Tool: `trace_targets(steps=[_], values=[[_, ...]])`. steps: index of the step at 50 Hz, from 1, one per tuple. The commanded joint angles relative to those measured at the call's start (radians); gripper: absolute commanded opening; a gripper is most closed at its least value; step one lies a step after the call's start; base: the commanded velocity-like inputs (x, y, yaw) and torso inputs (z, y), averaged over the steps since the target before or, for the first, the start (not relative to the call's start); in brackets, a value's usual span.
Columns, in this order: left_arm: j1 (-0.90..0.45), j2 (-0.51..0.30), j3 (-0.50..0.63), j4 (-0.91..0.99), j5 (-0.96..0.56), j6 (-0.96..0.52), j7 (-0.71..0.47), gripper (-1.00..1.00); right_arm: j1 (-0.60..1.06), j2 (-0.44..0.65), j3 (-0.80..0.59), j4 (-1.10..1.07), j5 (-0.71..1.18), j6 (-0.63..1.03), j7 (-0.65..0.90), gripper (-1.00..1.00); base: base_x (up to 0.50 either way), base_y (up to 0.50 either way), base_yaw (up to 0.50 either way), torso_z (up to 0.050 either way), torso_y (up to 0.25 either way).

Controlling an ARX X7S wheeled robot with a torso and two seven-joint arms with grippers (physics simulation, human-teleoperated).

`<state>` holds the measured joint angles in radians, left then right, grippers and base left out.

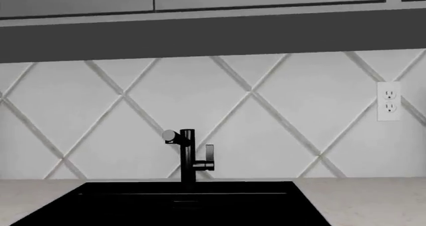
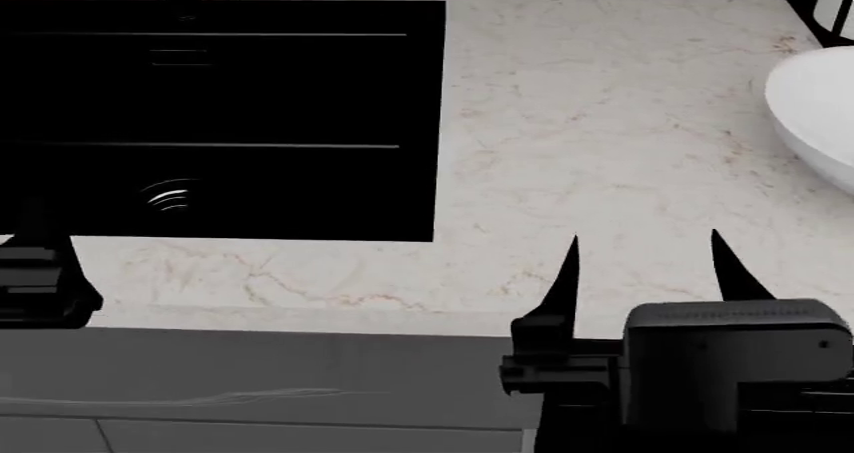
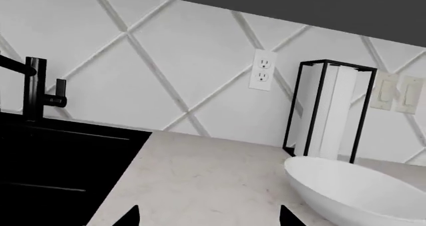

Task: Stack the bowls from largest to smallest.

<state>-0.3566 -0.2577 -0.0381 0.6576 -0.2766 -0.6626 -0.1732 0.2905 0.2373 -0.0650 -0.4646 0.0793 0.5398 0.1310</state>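
Note:
The largest white bowl (image 2: 817,113) sits on the marble counter at the right edge of the head view, cut off by the frame; it also shows in the right wrist view (image 3: 352,191), wide and shallow. The brown bowl and the small white bowl are out of view. My right gripper (image 2: 643,263) is open and empty near the counter's front edge, left of and nearer than the white bowl; its fingertips (image 3: 129,217) just show in the right wrist view. Only part of my left arm (image 2: 40,278) shows at the left edge; its jaws are not visible.
A black sink (image 2: 220,113) with a black faucet (image 1: 188,153) fills the left of the counter. A paper-towel roll in a black frame (image 3: 329,111) stands behind the white bowl by the tiled wall. A wall outlet (image 1: 388,101) is right of the faucet.

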Motion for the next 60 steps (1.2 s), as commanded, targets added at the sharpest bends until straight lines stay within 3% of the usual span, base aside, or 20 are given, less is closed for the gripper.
trace_targets(steps=[1,60], values=[[-0.052,-0.019,-0.024,0.031,-0.055,-0.097,0.008,1.00,0.050,0.020,0.013,-0.068,0.025,0.069,-0.010,1.00,0.00,0.50,0.00,0.000,0.000],[0.022,-0.033,-0.047,0.043,-0.105,-0.048,0.011,1.00,0.018,0.033,-0.039,-0.058,0.032,0.049,0.013,1.00,0.00,0.50,0.00,0.000,0.000]])
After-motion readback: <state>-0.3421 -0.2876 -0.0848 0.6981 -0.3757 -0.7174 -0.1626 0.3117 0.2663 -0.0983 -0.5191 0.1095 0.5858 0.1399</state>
